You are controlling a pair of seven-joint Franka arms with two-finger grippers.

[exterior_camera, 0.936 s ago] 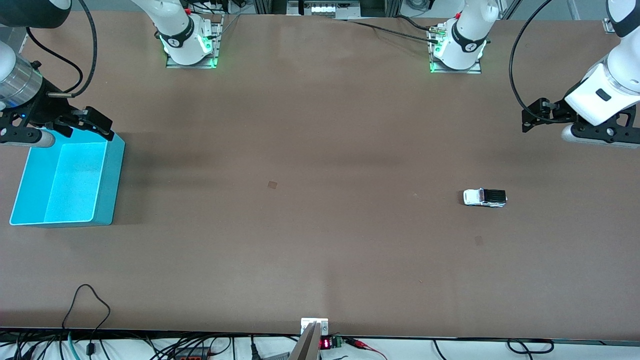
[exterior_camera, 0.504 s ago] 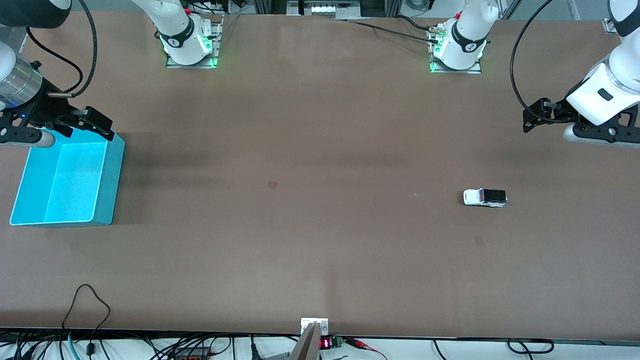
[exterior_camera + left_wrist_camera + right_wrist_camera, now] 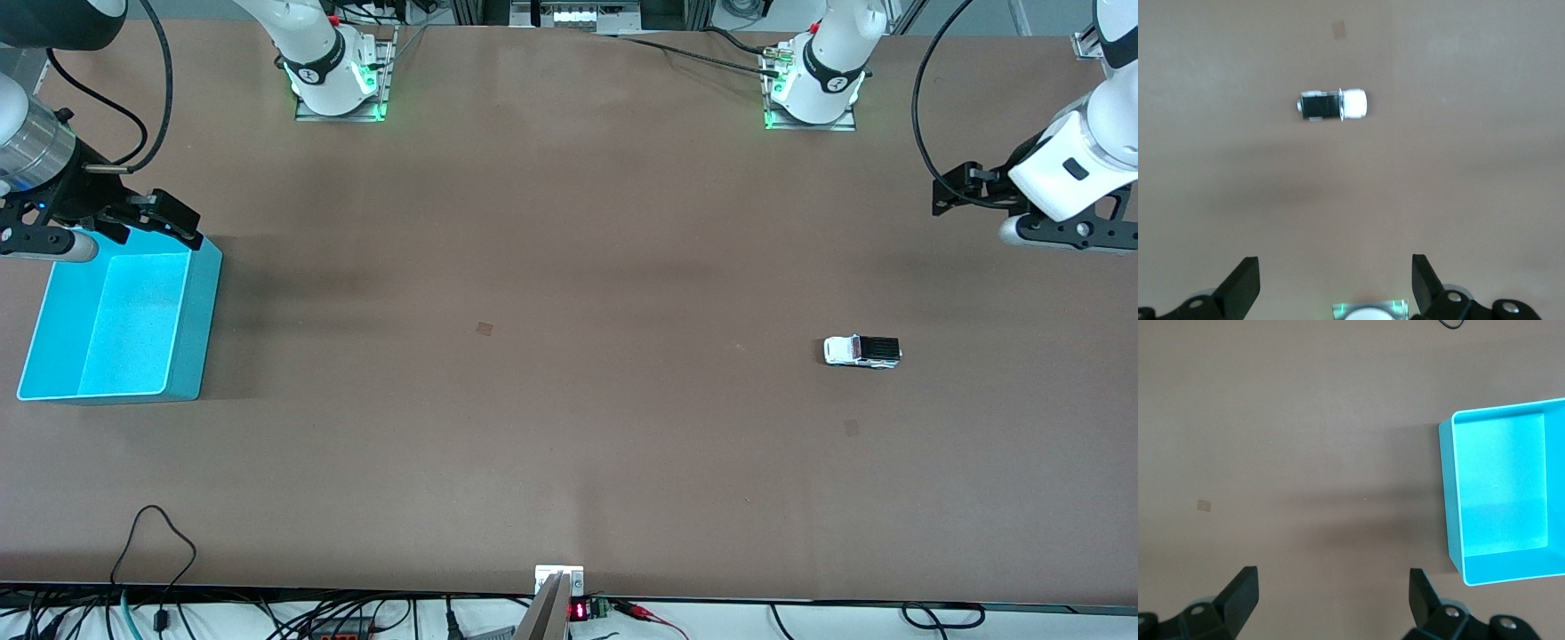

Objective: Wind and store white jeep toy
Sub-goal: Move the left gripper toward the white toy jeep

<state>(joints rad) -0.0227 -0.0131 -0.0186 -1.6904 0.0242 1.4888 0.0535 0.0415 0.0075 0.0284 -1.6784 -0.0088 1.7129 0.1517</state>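
The white jeep toy (image 3: 861, 351) stands on its wheels on the brown table, toward the left arm's end, its black roof panel up. It also shows in the left wrist view as the jeep toy (image 3: 1333, 105), well clear of the fingers. My left gripper (image 3: 1080, 233) hangs open over bare table at that end, apart from the toy, and the left gripper (image 3: 1336, 283) holds nothing. My right gripper (image 3: 40, 240) waits open over the rim of the empty cyan bin (image 3: 133, 320). In the right wrist view the right gripper (image 3: 1331, 593) is empty beside the bin (image 3: 1498, 487).
Both arm bases (image 3: 338, 80) (image 3: 813, 84) stand at the table edge farthest from the front camera. Two small dark patches (image 3: 484, 328) (image 3: 852, 428) mark the tabletop. A black cable loop (image 3: 160, 533) lies at the nearest edge.
The left arm's hand has drifted a little toward its base end of the table. The jeep toy, the bin and the right arm have not moved.
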